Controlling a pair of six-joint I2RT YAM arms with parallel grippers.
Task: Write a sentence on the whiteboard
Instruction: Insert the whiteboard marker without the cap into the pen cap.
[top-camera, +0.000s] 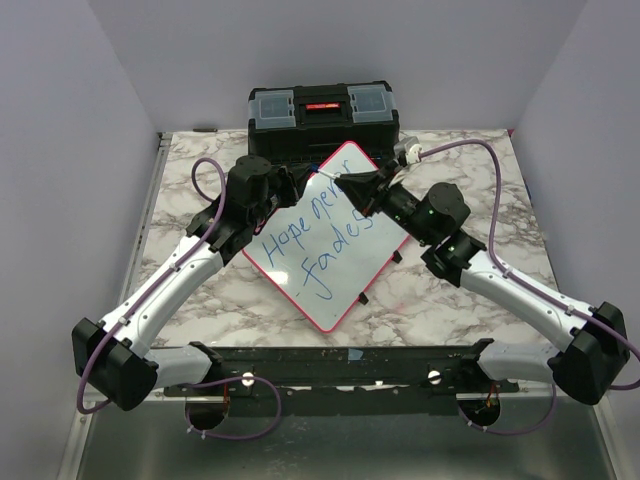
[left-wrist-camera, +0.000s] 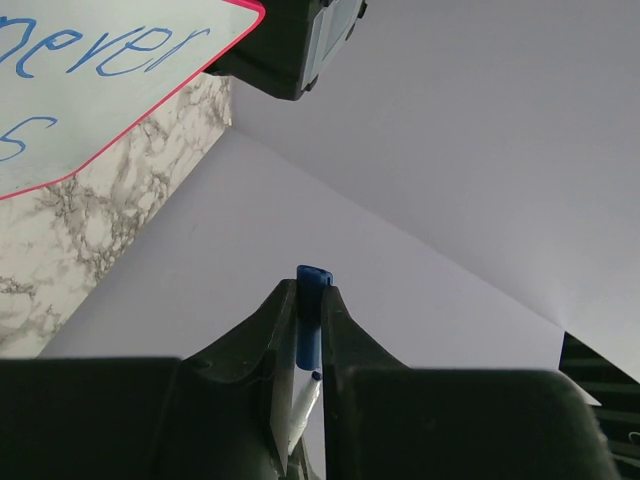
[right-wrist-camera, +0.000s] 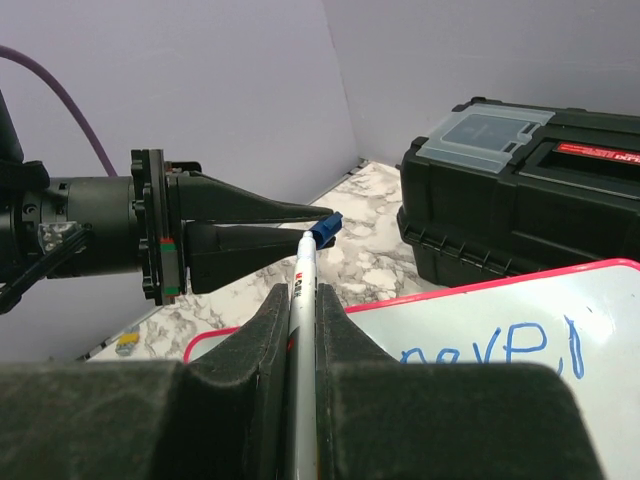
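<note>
**Between the 2 grippers, cap meets pen; the sentence looks finished**

Between its narrowly set fingers, the right gripper (right-wrist-camera: 303, 292) clamps a white marker (right-wrist-camera: 305, 275), barrel pointing left. Directly ahead, tip to tip with it, the left gripper (right-wrist-camera: 318, 222) pinches the blue cap (right-wrist-camera: 325, 230), its jaws nearly closed on it. In the left wrist view the nib sits at the cap's mouth. Whether the cap is pushed home I cannot tell.

Below both grippers lies the whiteboard (top-camera: 350, 285), turned like a diamond on the marble table (top-camera: 430, 310), its far corner under the meeting fingertips. On it 3 blue words read "Hope never fades" (top-camera: 315, 245). By that, I judge the writing itself done. What seems left is seating the cap and setting the marker down.

Beyond the grippers, just past the board's far corner, stands a black toolbox (top-camera: 322, 110) against the back wall. It leaves little room to push forward, so the capping has to stay along the line between the 2 arms. Purple cables (top-camera: 205, 175) loop out to either side, well apart from the board. Nothing lies on the written area.
</note>
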